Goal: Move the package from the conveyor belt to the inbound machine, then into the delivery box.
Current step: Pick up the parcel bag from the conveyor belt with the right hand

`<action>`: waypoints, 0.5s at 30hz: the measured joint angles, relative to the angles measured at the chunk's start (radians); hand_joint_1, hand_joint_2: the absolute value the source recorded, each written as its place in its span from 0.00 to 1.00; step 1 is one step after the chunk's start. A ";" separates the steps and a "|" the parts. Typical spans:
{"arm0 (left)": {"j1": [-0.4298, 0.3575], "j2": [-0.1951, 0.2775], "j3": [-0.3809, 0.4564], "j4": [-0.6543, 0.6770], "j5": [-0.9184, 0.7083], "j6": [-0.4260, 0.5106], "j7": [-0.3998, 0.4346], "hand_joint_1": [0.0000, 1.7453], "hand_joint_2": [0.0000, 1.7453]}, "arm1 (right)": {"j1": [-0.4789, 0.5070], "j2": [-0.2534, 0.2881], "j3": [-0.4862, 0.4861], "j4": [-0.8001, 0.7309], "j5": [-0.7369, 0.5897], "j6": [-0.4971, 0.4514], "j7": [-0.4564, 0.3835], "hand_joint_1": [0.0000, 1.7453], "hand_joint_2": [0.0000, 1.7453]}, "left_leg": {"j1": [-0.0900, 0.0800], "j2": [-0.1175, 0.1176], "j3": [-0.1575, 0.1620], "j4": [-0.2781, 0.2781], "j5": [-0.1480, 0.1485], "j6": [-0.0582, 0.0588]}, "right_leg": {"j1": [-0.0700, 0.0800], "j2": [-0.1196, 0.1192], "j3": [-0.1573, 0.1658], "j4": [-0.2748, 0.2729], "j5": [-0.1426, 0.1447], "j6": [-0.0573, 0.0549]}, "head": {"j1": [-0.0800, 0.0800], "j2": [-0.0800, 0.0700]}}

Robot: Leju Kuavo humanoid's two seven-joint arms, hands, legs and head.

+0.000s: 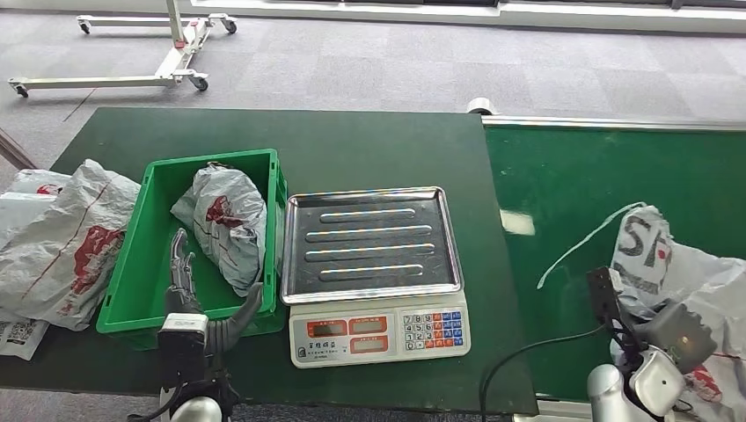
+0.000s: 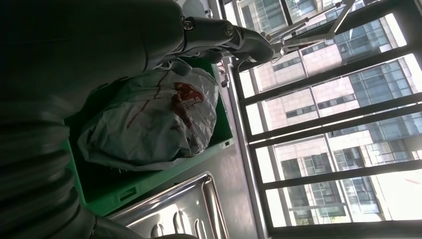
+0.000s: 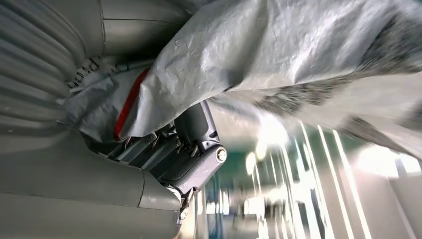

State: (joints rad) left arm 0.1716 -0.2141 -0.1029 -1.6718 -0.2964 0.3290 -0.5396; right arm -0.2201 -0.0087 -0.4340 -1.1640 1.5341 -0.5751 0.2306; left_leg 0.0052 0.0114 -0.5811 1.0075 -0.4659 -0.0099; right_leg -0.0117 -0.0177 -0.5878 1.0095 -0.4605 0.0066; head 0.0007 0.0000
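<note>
package (image 1: 677, 264) above conveyor belt (image 1: 581, 185), right hand (image 1: 647, 330) gripping it

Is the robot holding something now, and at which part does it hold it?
The right hand grips the grey package above the conveyor belt at its near edge, film bunched against the fingers. The left hand holds nothing, above the green crate.

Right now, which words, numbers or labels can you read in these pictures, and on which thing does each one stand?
"SF" (partly folded, so uncertain): black letters on the grey package that the right hand grips above the conveyor belt.
Scale displays and keypad: too small to read.
Red print on the package in the green crate: crumpled, unreadable.
Label on the white bags: too small to read.
</note>
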 joint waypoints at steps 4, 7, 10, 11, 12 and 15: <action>-0.002 -0.004 0.001 0.008 0.007 0.001 -0.007 0.00 1.00 | 0.015 0.068 -0.013 -0.300 -0.019 -0.124 -0.188 1.00 1.00 | 0.000 0.000 0.000 0.000 0.000 -0.001 | 0.001 0.001 0.000 0.000 0.000 0.000 | 0.000 0.000; -0.011 -0.007 0.001 0.024 0.013 0.012 -0.017 0.00 1.00 | 0.006 0.121 -0.016 -0.477 -0.018 -0.126 -0.276 1.00 1.00 | 0.000 0.000 0.000 0.000 0.000 -0.001 | 0.002 0.001 0.000 0.000 0.000 0.000 | 0.000 0.000; -0.016 -0.009 0.001 0.039 0.015 0.022 -0.025 0.00 1.00 | -0.008 0.156 -0.007 -0.587 -0.006 -0.126 -0.308 1.00 1.00 | 0.000 0.000 0.001 0.000 0.000 -0.001 | 0.002 0.001 0.000 0.000 0.000 0.000 | 0.000 0.000; -0.017 -0.009 0.001 0.043 0.015 0.025 -0.027 0.00 1.00 | -0.011 0.165 0.000 -0.616 -0.005 -0.125 -0.316 1.00 1.00 | 0.000 0.000 0.001 0.000 0.000 -0.001 | 0.002 0.001 0.000 0.000 0.000 0.000 | 0.000 0.000; -0.017 -0.010 0.001 0.047 0.016 0.029 -0.029 0.00 1.00 | -0.014 0.173 0.008 -0.640 -0.009 -0.125 -0.331 1.00 1.00 | 0.000 0.000 0.001 0.000 0.000 -0.001 | 0.001 0.001 0.000 0.000 0.000 0.000 | 0.000 0.000; -0.019 -0.012 0.001 0.057 0.025 0.038 -0.041 0.00 1.00 | -0.027 0.199 0.043 -0.680 -0.078 -0.125 -0.461 1.00 1.00 | 0.000 0.001 0.000 0.000 0.000 -0.001 | 0.001 0.001 0.001 0.000 0.000 0.000 | 0.000 0.000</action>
State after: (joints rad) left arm 0.1530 -0.2259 -0.1019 -1.6144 -0.2718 0.3673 -0.5807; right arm -0.2470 0.1902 -0.3908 -1.8444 1.4557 -0.7000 -0.2308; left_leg 0.0054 0.0121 -0.5812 1.0073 -0.4659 -0.0106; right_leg -0.0105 -0.0163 -0.5867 1.0096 -0.4606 0.0065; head 0.0008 0.0000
